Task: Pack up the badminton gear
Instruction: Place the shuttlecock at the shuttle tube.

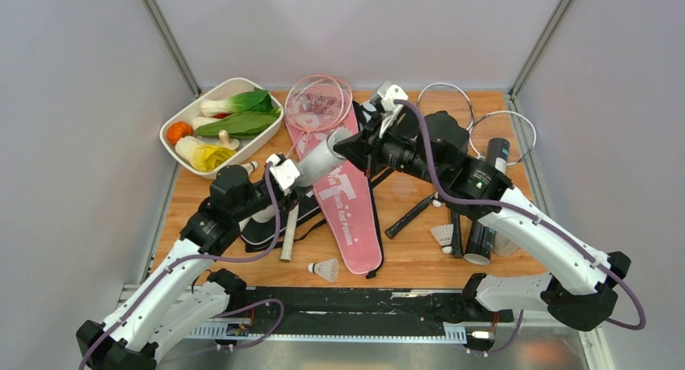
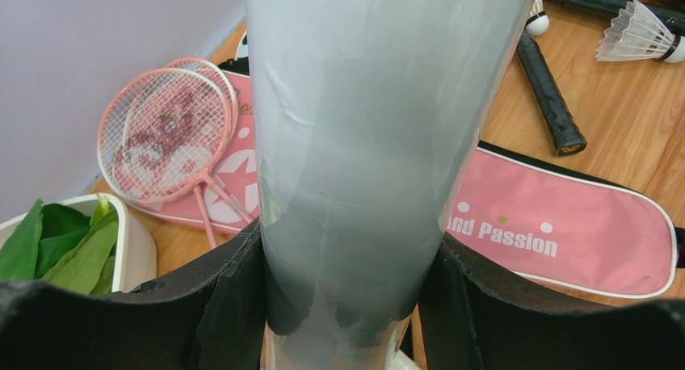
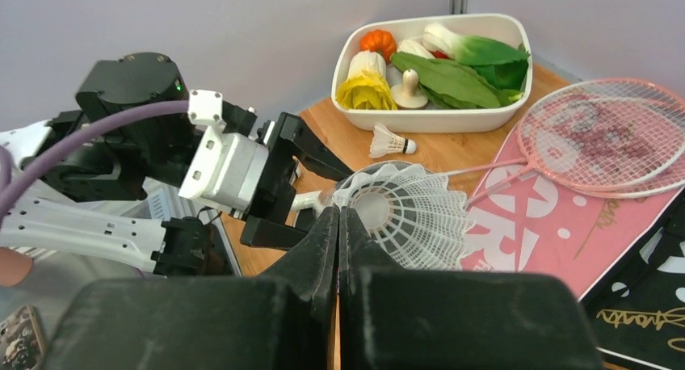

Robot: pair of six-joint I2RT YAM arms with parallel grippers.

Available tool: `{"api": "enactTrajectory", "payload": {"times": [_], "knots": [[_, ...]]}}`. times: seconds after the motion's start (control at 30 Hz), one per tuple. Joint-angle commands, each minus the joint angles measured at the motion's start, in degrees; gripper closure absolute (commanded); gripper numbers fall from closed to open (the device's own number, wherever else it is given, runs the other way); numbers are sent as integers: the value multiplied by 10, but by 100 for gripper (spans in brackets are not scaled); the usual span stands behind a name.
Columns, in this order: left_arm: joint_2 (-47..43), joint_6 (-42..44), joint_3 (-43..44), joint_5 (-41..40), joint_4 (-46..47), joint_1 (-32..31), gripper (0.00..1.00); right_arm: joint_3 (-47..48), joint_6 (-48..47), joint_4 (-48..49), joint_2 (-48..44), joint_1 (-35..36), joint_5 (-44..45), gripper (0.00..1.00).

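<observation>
- My left claw (image 2: 351, 301) grasps the grey tube (image 2: 363, 128) above the middle of the worktop (image 1: 420, 258).
- My right claw (image 3: 339, 216) is clenched; its tips meet the skirt of a white shuttlecock (image 3: 408, 212).

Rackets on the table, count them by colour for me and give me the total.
Pink rackets: 2
Silver rackets: 2
Total: 4

The place is a robot test enclosure: plain grey wall panels (image 1: 73, 103) in metal posts (image 1: 165, 35) surround a wooden table (image 1: 404, 257).
</observation>
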Motion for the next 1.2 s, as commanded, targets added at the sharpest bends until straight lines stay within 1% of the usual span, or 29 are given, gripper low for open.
{"api": "enactTrajectory", "payload": {"times": [0.0,0.17,0.33,0.4,0.47,0.53,0.67,0.7,0.8,1.0,1.1,1.13,1.17], "knots": [[-7,22,25,21,46,-3,100,-7,0,-6,9,6,-10,100],[-11,21,19,27,56,-3,100,-25,19,0,16,6,-21,100],[-17,20,3,45,86,-3,100,-36,36,10,22,6,-28,100],[-19,20,-1,44,90,-3,100,-35,43,14,23,6,-35,98],[-20,22,-2,41,91,-3,100,-35,51,14,24,6,-41,93],[-22,24,-4,40,91,-3,100,-41,64,14,17,6,-42,82],[-31,24,-11,38,97,-3,100,-49,92,12,-6,6,-45,72],[-32,23,-14,37,97,-3,100,-49,100,11,-12,6,-43,67],[-39,21,-22,33,97,-3,100,-44,119,3,-34,6,-31,60],[-56,19,-40,-14,119,-3,100,-60,148,3,-85,6,9,41],[-65,22,-42,-58,121,-3,100,-109,135,12,-115,6,40,37],[-70,21,-42,-70,124,-3,100,-125,142,13,-125,6,57,36],[-72,19,-43,-100,126,-3,100,-141,156,12,-134,6,73,36]]}}
